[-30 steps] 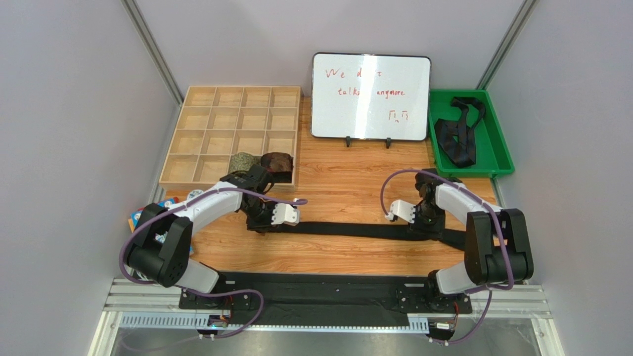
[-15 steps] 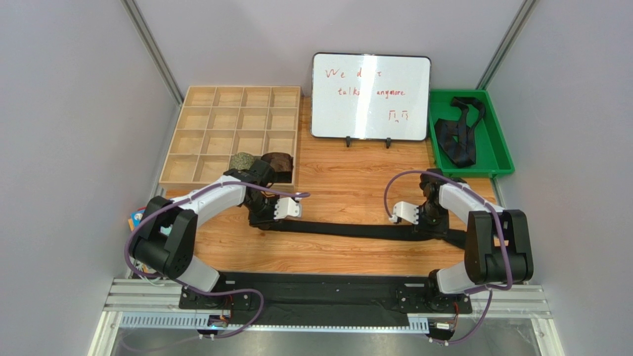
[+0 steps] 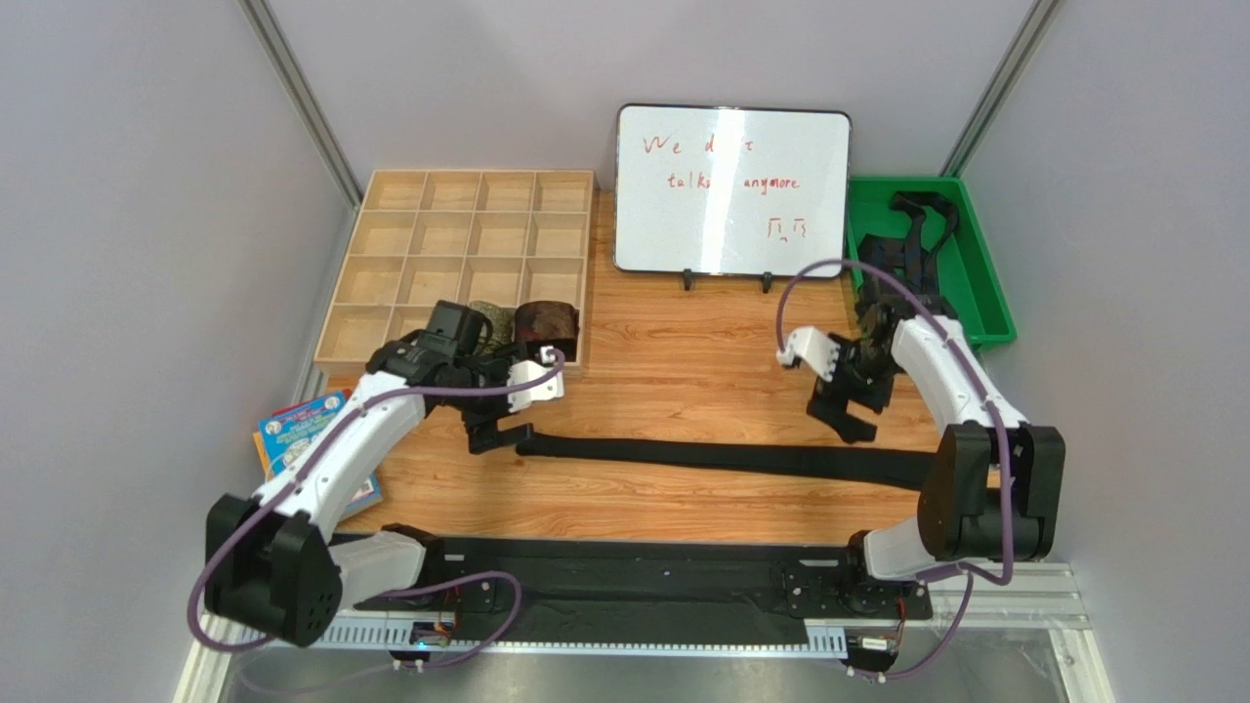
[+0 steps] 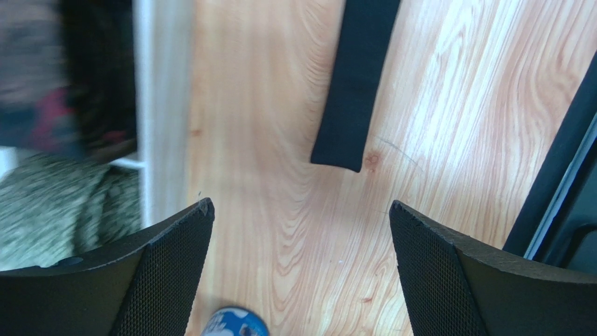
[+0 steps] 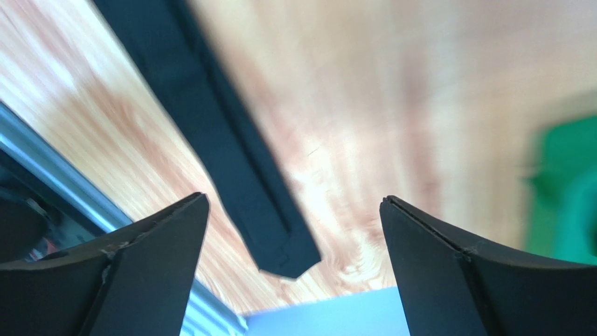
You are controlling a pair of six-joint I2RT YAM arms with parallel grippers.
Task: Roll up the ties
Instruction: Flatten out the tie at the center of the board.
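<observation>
Fingers (image 4: 172, 273) of our left gripper (image 3: 492, 429) and right gripper (image 3: 847, 419) are spread and have lifted off the tie (image 3: 719, 453), flat before the whiteboard (image 3: 731, 191), so we judge rolling not begun.

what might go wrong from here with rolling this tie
1. The left hand and right hand are both open and off the black tie, which lies flat. Its narrow end could slide on the wooden table instead of curling when rolling starts.
2. The left hand is close to the wooden tray. A sideways move might nudge the olive coil there.
</observation>
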